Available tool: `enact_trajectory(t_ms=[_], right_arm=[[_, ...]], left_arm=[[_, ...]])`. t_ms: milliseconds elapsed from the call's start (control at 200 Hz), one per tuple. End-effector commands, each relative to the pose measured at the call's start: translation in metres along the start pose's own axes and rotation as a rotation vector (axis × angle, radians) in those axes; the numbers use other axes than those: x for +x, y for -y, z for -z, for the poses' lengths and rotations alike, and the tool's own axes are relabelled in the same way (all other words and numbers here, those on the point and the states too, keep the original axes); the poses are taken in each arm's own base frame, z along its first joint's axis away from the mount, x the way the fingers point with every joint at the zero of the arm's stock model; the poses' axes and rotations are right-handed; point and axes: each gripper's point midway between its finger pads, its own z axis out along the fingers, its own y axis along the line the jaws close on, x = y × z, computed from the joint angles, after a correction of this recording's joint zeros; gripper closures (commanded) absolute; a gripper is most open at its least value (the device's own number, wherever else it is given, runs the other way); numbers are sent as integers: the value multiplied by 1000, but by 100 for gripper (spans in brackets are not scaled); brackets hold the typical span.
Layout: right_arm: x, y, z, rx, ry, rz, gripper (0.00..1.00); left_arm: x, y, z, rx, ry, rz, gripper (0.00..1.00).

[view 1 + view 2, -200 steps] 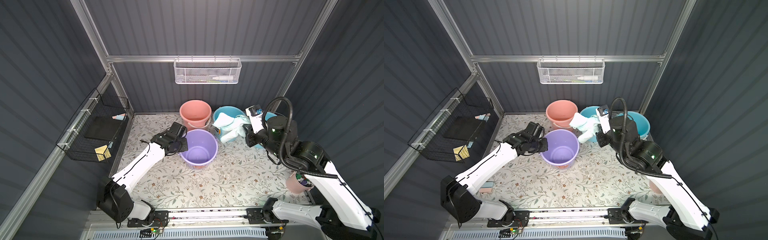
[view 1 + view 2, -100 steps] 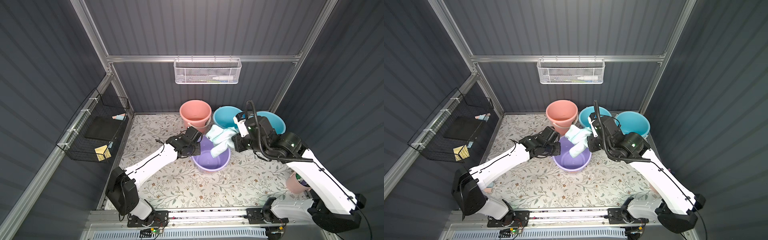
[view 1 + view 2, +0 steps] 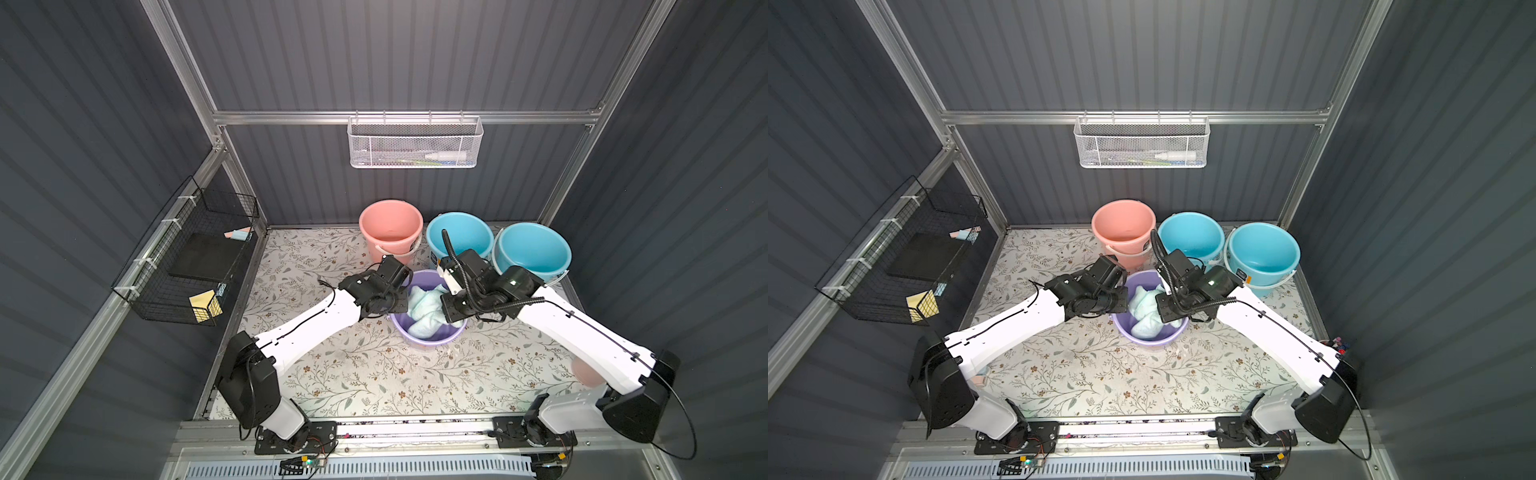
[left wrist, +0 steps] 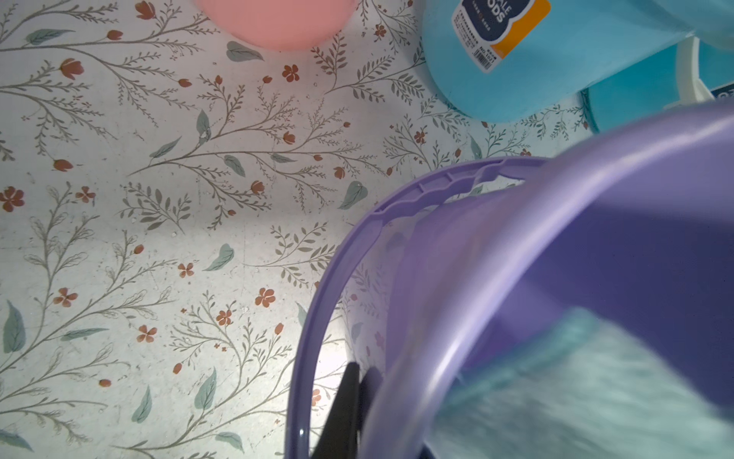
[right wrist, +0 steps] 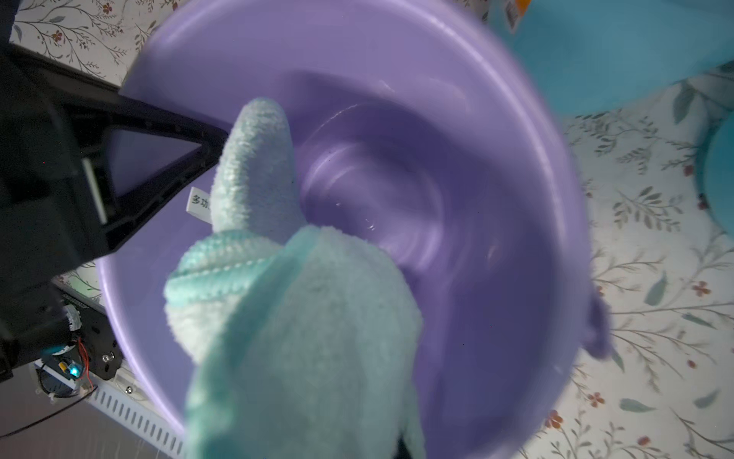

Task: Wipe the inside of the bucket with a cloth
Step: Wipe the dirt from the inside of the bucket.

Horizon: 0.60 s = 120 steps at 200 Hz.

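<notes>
Left end effector (image 3: 395, 298) clenching purple bucket (image 3: 428, 341) rim at 9 o'clock, likely bracing it against sliding on tabletop (image 3: 353, 374). Right end effector (image 3: 453, 311), reaching in from 3 o'clock, pinching aqua cloth (image 3: 424, 311); cloth bunching inside bucket, placed for wiping inner wall.

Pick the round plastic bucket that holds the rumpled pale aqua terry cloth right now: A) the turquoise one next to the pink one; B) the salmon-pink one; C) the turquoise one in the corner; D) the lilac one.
D: in both top views the pale aqua terry cloth lies inside the rim of the lilac plastic bucket, and the right wrist view shows it over that bucket's purple floor.
</notes>
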Motion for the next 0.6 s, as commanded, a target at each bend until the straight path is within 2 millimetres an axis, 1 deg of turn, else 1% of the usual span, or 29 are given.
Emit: enact_trajectory(t_ms=[0,105,240,395,450,545,565,575,595], right_arm=[[-4,-17,-26,-92,-43,-83,100],[-8,-24,-50,-107,-87,-124,100],[-17,-16,-82,-53,-74,-156,100],[-31,-14,-111,-42,-12,-175,100],[-37,-10,-119,-24,29,-168,100],[-50,3,-129,52,121,-129,100],[-50,8,-131,78,129,-117,100],[-56,8,-131,82,154,-112,100],[-59,12,-132,103,176,-99,100]], left_arm=[[-5,14,2,61,18,3,100],[-4,17,2,79,11,-7,100],[-2,22,3,107,4,-17,100],[1,24,3,119,-11,-21,100],[2,25,4,124,-14,-23,100],[4,25,3,126,-21,-24,100],[5,25,3,126,-23,-26,100],[5,25,3,128,-24,-27,100],[5,25,3,127,-25,-30,100]])
